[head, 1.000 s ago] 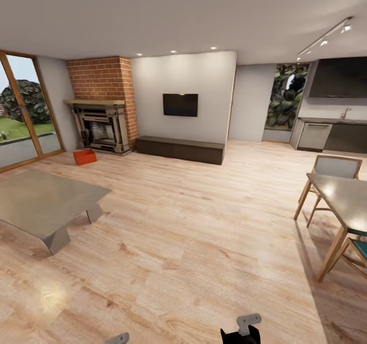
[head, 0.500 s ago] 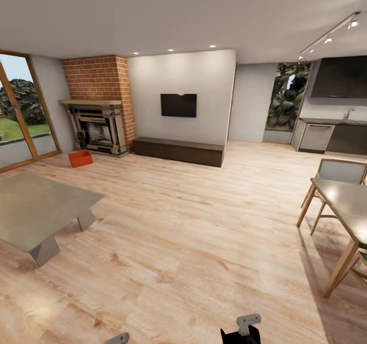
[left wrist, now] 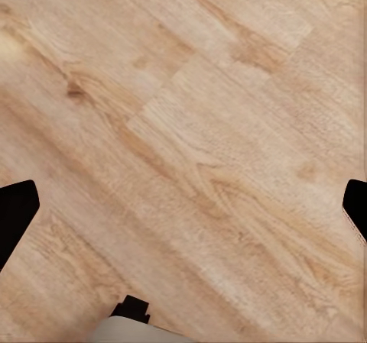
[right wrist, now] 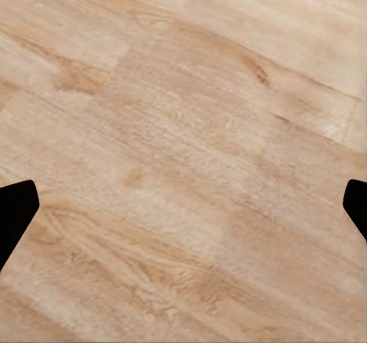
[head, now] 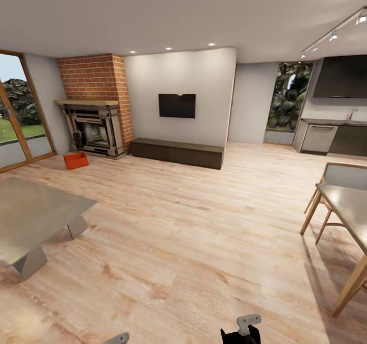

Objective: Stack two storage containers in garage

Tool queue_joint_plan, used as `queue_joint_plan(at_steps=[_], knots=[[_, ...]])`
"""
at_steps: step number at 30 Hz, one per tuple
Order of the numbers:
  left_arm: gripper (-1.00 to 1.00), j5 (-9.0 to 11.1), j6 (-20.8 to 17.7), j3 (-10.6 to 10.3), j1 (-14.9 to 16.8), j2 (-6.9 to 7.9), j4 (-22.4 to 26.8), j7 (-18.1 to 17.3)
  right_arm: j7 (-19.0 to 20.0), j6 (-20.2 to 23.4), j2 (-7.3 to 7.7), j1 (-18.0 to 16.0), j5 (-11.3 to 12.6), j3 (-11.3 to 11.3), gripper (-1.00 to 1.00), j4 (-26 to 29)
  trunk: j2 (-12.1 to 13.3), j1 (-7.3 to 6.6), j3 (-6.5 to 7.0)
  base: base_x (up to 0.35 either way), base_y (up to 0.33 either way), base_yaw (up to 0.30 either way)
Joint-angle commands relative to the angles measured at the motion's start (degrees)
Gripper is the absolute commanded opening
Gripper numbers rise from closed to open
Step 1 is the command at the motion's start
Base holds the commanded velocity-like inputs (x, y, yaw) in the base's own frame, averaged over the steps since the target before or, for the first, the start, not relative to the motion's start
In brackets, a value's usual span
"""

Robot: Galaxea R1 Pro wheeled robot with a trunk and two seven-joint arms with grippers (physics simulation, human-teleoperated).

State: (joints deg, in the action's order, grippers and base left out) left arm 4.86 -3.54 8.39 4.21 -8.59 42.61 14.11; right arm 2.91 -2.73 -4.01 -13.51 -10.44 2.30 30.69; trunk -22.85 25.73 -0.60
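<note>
1 storage container (head: 76,161) sits by the fireplace (head: 94,129), well apart; both end effectors, left end effector (left wrist: 183,205) and right end effector (right wrist: 183,205), hang spread wide and empty, ready for pickup.

Open wood-plank floor (head: 193,231) runs ahead, hemmed by a grey low table (head: 30,216) left and dining table (head: 346,206) right.

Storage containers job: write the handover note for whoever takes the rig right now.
Left end effector: open, empty, over bare wood-plank flooring.
Right end effector: open, empty, over the same flooring.
Things: one storage container sits on the floor beside the fireplace, far across the living room at the head view's left. The second container cannot be made out.
Done: nothing picked up.
Left: drive to the container, grasp it, find the other, carry both to the garage, set one down and stack the other on it.
</note>
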Motion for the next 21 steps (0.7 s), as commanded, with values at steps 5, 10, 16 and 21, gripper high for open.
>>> queue_joint_plan(at_steps=[5, 10, 16, 21], knots=[[1.0, 0.5, -0.2, 0.1, 0.0, -0.03, 0.1, 0.0, 0.2, -0.2, -0.04, 0.0, -0.5, 0.3, 1.0, 0.0, -0.1, 0.06, -0.06, 0.327, -0.005, 0.0], [1.0, 0.5, -0.2, 0.1, 0.0, -0.03, 0.1, 0.0, 0.2, -0.2, -0.04, 0.0, -0.5, 0.3, 1.0, 0.0, -0.1, 0.06, -0.06, 0.327, 0.0, 0.0], [1.0, 0.5, -0.2, 0.1, 0.0, -0.02, 0.1, 0.0, 0.2, -0.2, -0.04, 0.0, -0.5, 0.3, 1.0, 0.0, -0.1, 0.06, -0.06, 0.327, 0.0, 0.0], [1.0, 0.5, -0.2, 0.1, 0.0, -0.03, 0.1, 0.0, 0.2, -0.2, -0.04, 0.0, -0.5, 0.3, 1.0, 0.0, -0.1, 0.06, -0.06, 0.327, 0.0, 0.0]])
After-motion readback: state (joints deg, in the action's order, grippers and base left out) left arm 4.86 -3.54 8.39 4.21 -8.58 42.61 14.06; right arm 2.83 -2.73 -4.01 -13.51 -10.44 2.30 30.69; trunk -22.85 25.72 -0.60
